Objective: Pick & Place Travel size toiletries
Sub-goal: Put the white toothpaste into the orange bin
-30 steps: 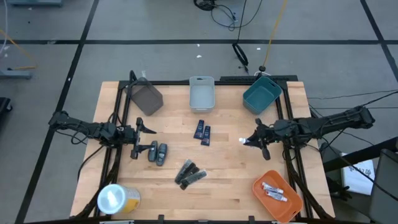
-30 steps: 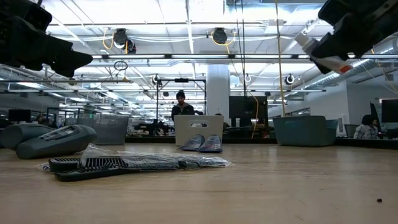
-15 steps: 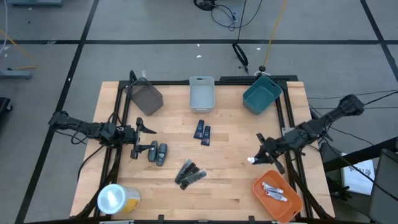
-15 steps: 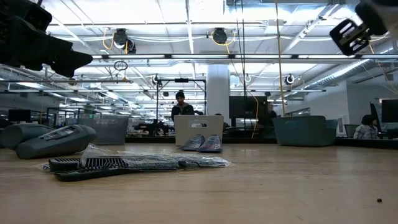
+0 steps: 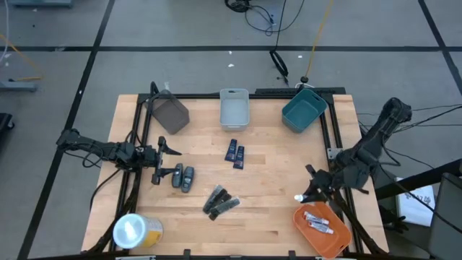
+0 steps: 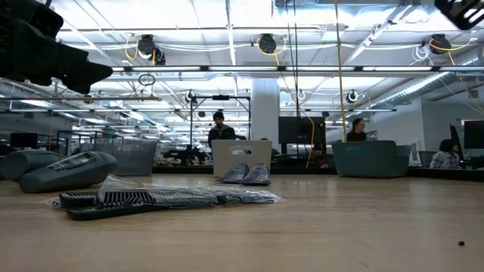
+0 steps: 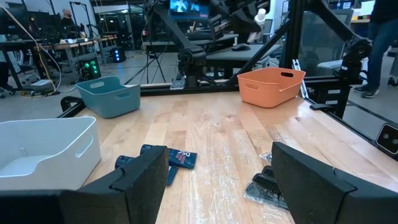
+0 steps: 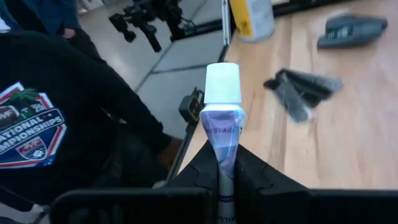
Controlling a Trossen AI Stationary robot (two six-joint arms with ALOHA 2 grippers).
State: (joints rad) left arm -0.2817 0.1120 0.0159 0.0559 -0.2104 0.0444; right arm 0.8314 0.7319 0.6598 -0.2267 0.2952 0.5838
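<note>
Right wrist view: the right gripper (image 8: pixel 222 165) clenches a white-capped tube (image 8: pixel 221 118) upright between its jaws, while the left gripper (image 7: pixel 214 180) hangs released.

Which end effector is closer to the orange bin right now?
The right. The right end effector, shut on a white-capped tube, is at the orange bin's upper-left rim. The left end effector is open across the table, by the grey oval pieces.
</note>
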